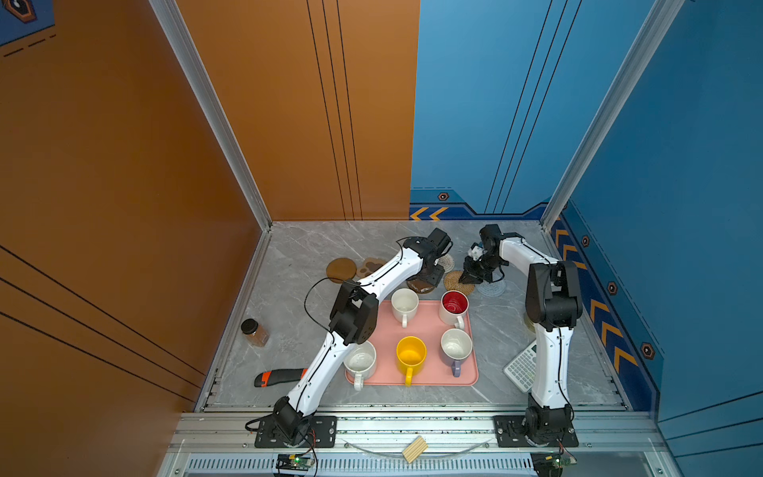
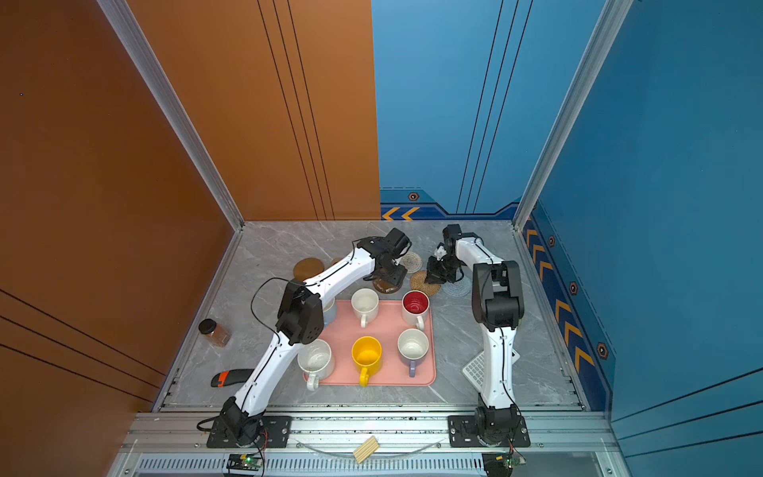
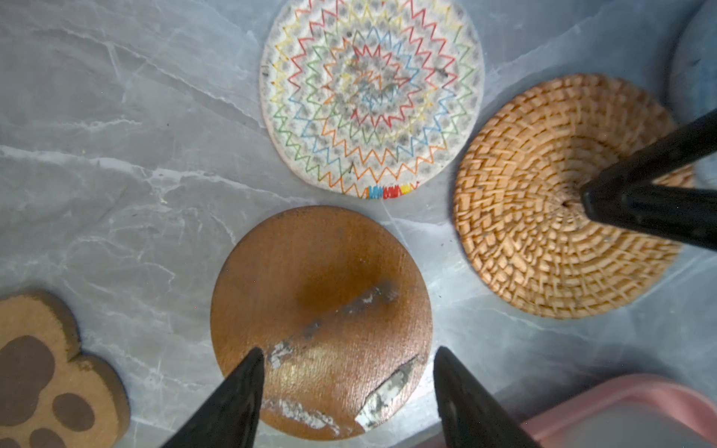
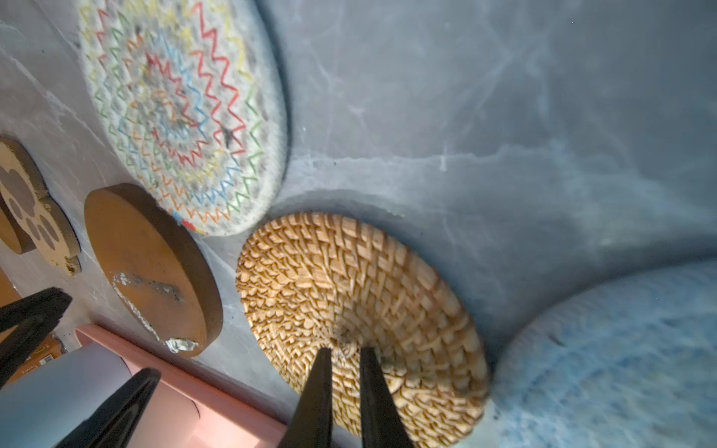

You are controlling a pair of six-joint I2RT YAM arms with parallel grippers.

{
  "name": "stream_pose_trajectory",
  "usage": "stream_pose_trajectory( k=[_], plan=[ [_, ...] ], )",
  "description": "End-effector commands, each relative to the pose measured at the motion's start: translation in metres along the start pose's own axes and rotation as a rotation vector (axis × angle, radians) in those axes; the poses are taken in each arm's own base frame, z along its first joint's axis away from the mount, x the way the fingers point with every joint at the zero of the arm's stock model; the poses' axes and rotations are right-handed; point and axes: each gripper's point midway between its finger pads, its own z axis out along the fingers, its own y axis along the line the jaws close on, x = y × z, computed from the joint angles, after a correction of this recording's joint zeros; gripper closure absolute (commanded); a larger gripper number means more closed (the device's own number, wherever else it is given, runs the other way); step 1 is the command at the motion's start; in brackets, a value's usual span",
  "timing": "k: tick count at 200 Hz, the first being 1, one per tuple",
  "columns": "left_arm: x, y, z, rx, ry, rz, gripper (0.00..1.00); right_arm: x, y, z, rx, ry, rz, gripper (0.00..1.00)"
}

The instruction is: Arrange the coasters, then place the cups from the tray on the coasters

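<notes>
While the left gripper (image 3: pixel 347 352) hangs spread above the brown wooden disc coaster (image 3: pixel 322 279), the right gripper's (image 4: pixel 345 351) closed fingers (image 4: pixel 316 388) pin the round tan rattan coaster (image 4: pixel 329 271) near its centre, probably to slide it.

This is a robotics lab test cell. A grey marble-patterned tabletop (image 1: pixel 297 256) is boxed in by an aluminium extrusion frame (image 1: pixel 214 119). The frame holds printed orange wall panels (image 1: pixel 124 165) and blue wall panels (image 1: pixel 495 103) bearing yellow chevron markings (image 1: pixel 431 214). Two white-and-black robot arms (image 1: pixel 384 272) are bolted on black base plates (image 1: pixel 322 429) to a metal rail (image 1: pixel 413 425). Small bare circuit boards (image 1: pixel 295 459) with green lights sit at the front edge.
</notes>
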Motion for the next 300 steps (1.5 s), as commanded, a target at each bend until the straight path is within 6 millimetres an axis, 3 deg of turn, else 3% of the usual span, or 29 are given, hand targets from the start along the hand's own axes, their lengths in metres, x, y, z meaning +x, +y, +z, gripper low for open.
stream_pose_trajectory(
  k=[1,96,199,300],
  plan=[
    [0.007,0.004,0.007,-0.073,0.025,0.055,0.28,-0.003,-0.003,-0.01,0.032,-0.012,0.022,0.86],
    [0.01,-0.004,0.023,-0.099,0.032,0.099,0.24,0.005,-0.006,-0.013,0.03,-0.003,0.025,0.87],
    [0.003,-0.017,0.013,-0.049,0.008,0.097,0.24,0.006,-0.008,-0.009,0.028,0.004,0.034,0.87],
    [0.022,-0.014,0.026,-0.071,0.07,0.12,0.23,0.004,-0.005,-0.01,0.009,-0.006,0.046,0.87]
  ],
)
